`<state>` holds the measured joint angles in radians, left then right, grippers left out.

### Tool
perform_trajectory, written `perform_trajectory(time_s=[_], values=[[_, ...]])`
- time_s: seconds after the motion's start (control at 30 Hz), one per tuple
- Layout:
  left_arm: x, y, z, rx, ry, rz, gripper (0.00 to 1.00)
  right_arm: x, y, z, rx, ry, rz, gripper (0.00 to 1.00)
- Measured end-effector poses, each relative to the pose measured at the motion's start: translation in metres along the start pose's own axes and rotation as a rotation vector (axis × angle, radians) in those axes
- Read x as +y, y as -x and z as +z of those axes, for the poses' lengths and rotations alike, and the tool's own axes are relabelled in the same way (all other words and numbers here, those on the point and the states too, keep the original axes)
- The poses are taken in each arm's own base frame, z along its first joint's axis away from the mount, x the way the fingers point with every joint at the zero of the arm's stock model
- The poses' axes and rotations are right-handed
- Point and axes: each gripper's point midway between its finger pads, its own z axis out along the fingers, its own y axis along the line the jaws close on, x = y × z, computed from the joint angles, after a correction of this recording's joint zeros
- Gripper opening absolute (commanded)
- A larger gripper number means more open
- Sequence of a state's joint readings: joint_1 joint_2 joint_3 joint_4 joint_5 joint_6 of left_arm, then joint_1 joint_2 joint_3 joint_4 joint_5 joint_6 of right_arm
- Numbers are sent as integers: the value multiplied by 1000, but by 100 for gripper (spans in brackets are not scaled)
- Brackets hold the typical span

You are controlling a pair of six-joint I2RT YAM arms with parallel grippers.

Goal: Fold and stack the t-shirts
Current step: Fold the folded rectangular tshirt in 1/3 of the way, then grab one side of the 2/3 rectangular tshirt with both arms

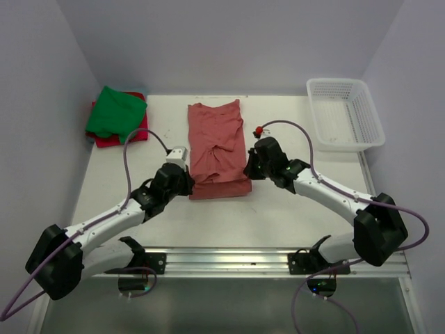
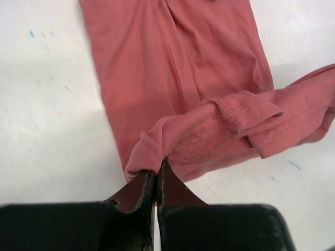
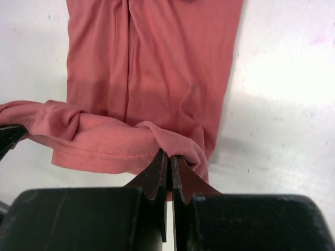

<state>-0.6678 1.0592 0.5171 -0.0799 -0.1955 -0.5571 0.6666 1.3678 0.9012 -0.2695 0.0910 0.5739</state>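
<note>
A faded brick-red t-shirt (image 1: 217, 146) lies lengthwise in the middle of the table, folded into a narrow strip. My left gripper (image 1: 189, 182) is shut on its near left corner (image 2: 144, 154), and my right gripper (image 1: 248, 170) is shut on its near right corner (image 3: 180, 146). The hem (image 2: 246, 117) between them is bunched and lifted a little off the table. At the far left a bright green t-shirt (image 1: 115, 111) lies folded on top of a bright red-pink t-shirt (image 1: 125, 136).
A white plastic mesh basket (image 1: 345, 115) stands at the far right of the white table (image 1: 139, 229). A small red part is fixed to the right arm, at the end of its cable.
</note>
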Motion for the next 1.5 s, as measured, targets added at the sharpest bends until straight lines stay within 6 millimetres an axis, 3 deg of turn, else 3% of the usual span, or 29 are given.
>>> perform_trajectory(time_s=[0.13,0.37,0.4,0.43,0.5,0.53,0.57,0.6,0.7,0.8,0.87,1.0,1.1,1.17,1.23,1.37,1.5], values=[[10,36,18,-79,34,2,0,4,31,15,-48,-12,-13,0],[14,95,61,-149,58,32,0,3,75,58,-74,-55,-22,0],[14,102,69,-150,53,32,0,2,82,66,-77,-61,-19,2],[16,109,76,-154,50,30,0,2,89,72,-83,-68,-16,14],[22,124,95,-150,50,25,21,-3,106,89,-90,-104,-6,42],[25,133,108,-149,53,28,43,-3,116,99,-94,-119,-4,45],[30,144,120,-154,59,27,82,-4,128,110,-99,-138,-11,51],[34,154,132,-159,62,19,100,-3,143,121,-108,-154,-11,66],[52,180,156,-184,66,-45,100,2,188,152,-180,-176,-11,77],[72,198,150,-230,68,-98,100,-6,193,153,-195,-205,-12,79],[77,208,134,-271,62,-112,100,-11,187,145,-197,-211,-15,79],[56,225,91,-348,-8,-101,100,-19,167,114,-188,-205,-25,77],[37,236,70,-387,-82,-94,100,-18,160,91,-211,-174,-22,74],[30,232,67,-377,-123,-91,100,-19,153,78,-218,-154,-21,73],[26,213,72,-326,-160,-94,100,-19,144,69,-210,-135,-21,70],[24,158,93,-153,-218,-128,100,-13,129,68,-179,-81,1,70],[34,90,96,14,-209,-178,100,-20,88,73,-96,-49,34,72]])
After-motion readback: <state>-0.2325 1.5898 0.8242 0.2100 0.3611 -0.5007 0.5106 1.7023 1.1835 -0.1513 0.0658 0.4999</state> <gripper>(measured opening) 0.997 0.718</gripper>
